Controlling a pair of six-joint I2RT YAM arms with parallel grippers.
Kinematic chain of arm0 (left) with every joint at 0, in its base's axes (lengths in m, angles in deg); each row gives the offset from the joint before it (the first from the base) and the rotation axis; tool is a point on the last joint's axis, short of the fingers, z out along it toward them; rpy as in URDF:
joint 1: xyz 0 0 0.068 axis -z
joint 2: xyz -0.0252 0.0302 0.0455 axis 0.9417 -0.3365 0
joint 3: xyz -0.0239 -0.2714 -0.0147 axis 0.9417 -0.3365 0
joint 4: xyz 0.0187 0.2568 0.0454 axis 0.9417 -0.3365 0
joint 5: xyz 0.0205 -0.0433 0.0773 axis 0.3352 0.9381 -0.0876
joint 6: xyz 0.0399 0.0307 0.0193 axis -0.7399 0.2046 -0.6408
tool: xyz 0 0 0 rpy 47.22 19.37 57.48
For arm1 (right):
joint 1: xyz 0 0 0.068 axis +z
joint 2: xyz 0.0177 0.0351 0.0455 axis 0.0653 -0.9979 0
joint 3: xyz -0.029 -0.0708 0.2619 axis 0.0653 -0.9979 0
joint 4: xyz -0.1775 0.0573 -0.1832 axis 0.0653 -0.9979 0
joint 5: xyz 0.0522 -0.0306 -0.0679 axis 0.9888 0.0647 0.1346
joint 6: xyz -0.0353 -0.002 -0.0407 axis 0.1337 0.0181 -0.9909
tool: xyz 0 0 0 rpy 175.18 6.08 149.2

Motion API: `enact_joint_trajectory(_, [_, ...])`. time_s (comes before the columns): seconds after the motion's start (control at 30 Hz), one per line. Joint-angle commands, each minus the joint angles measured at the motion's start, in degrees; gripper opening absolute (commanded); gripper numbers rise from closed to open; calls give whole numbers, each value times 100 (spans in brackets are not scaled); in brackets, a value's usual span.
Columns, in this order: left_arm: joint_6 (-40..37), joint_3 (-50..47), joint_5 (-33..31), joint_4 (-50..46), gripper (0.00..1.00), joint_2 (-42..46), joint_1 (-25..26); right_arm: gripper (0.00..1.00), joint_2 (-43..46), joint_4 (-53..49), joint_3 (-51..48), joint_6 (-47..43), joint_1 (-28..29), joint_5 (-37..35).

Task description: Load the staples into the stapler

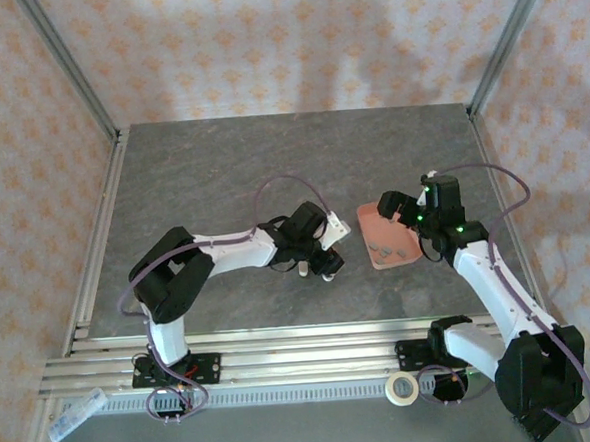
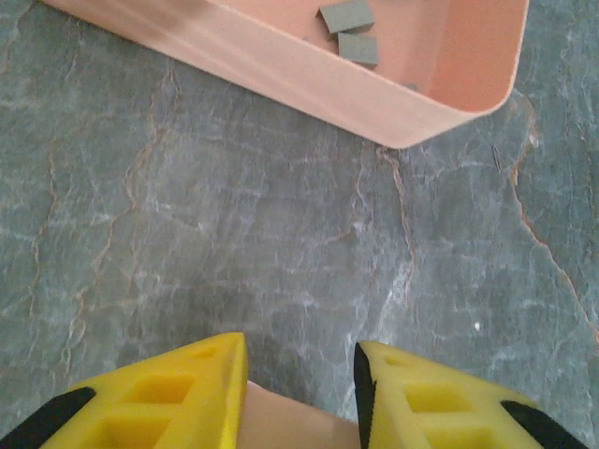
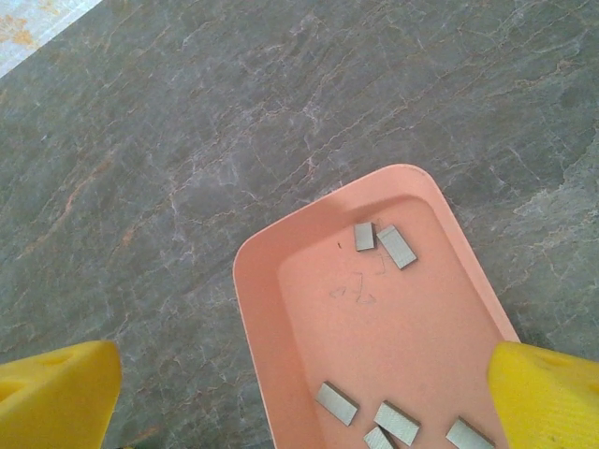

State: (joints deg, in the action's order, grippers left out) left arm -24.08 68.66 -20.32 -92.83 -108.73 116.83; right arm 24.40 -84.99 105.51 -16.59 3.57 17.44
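Observation:
The salmon-pink tray (image 1: 375,257) lies right of the table's middle, and several grey staples (image 3: 397,246) lie loose on its floor. Two more staples (image 2: 346,16) show over the tray's wall (image 2: 281,70) in the left wrist view. My right gripper (image 3: 307,367) hangs open above the tray, its yellow fingers wide on either side with nothing between them. My left gripper (image 2: 301,351) is low over the table just left of the tray. A pale peach body, which looks like the stapler (image 2: 295,423), fills the gap between its fingers; most of it is hidden.
The grey stone table top (image 1: 203,187) spreads behind and left of both arms. A roll of tape (image 1: 401,388) and a clear packet (image 1: 76,415) lie on the near rail. Metal frame posts (image 1: 64,55) stand at the back corners.

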Motion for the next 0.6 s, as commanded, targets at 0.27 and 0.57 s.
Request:
enact_joint_trajectory(0.27, [-76, 142, 139, -334, 40, 928, -282, 100, 124, 313, -65, -54, -28, -192])
enact_joint_trajectory(0.57, [-111, -358, 380, -111, 37, 699, -26, 100, 150, 334, -189, -26, -28, -49])
